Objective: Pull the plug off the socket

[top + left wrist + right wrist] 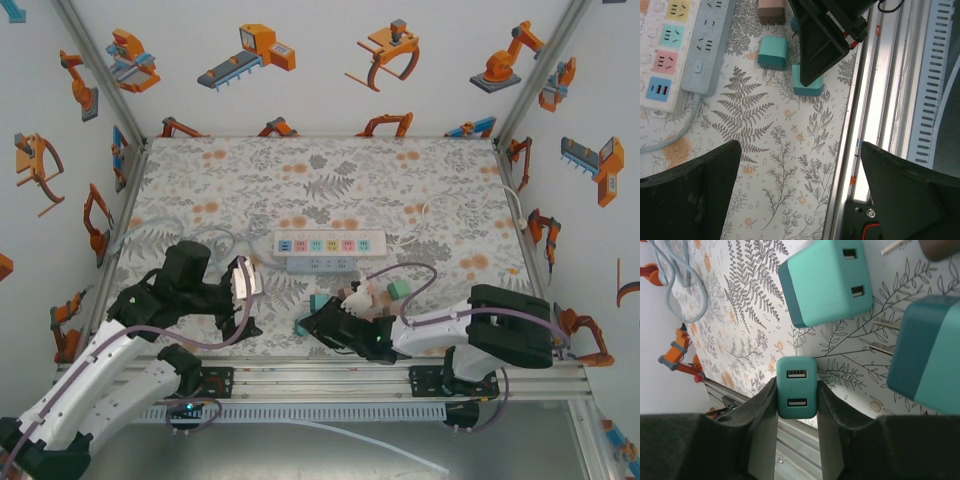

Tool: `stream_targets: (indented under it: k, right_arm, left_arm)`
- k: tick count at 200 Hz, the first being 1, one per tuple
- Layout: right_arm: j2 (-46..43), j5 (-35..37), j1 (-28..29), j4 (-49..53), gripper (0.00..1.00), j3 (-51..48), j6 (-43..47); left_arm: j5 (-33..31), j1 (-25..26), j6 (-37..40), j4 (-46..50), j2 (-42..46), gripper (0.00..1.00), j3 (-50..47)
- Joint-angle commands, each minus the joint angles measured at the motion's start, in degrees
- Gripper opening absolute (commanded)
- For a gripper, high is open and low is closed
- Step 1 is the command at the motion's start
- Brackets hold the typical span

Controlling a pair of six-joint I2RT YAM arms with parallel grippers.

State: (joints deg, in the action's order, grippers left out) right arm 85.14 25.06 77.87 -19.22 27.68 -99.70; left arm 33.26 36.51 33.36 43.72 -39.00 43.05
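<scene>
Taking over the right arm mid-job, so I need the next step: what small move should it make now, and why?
Probably open the right gripper and release the teal charger. Its fingers pinch the charger, which is free of any socket and close to the table, beside a second charger lying loose there.

We identify a table [200, 190] covered with a floral-print cloth. At its centre lie a white power strip [330, 243] and, touching its near side, a grey-blue power strip [320, 264]. A pale cable [686, 126] trails from their left end. Teal adapters [773, 52] lie nearer.
</scene>
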Motion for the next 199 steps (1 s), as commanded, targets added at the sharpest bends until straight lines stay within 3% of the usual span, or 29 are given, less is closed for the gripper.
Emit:
stream_targets:
  k: [1,19,86,121,163,182,199]
  right_arm:
    - [0.44,5.71,1.48,5.03,0.43,-0.88,-5.7]
    - [-0.77,7.42,2.59,7.96,0.52,-1.18,-7.03]
    - [-6.37,10.05,3.7,16.58,0.56,-0.66,-7.03]
    - [-11.71,13.39,3.7,26.39,0.56,2.87,-3.82]
    - [-18.28,24.43,2.45,37.42,0.59,10.55,14.2]
    - [-20.69,27.89,-2.21,38.4,0.68,12.67,27.66]
    - [-22.85,27.87,-9.72,37.34,0.75,13.22,38.78]
  left_arm:
    - [-1.06,1.01,1.54,-1.01,0.33,0.97,-0.71]
    - [-1.2,1.28,1.48,-1.01,0.33,0.97,-0.68]
    - [-5.79,1.41,-0.33,-0.63,1.69,0.97,-0.59]
    - [-11.31,1.38,-7.27,-4.03,1.63,0.97,-1.85]
    - [-15.26,1.45,-18.77,-12.17,2.02,0.97,-3.86]
    - [-17.61,1.39,-24.97,-18.38,2.4,0.97,-6.75]
    - [-23.02,1.37,-27.98,-22.73,2.23,0.97,-8.72]
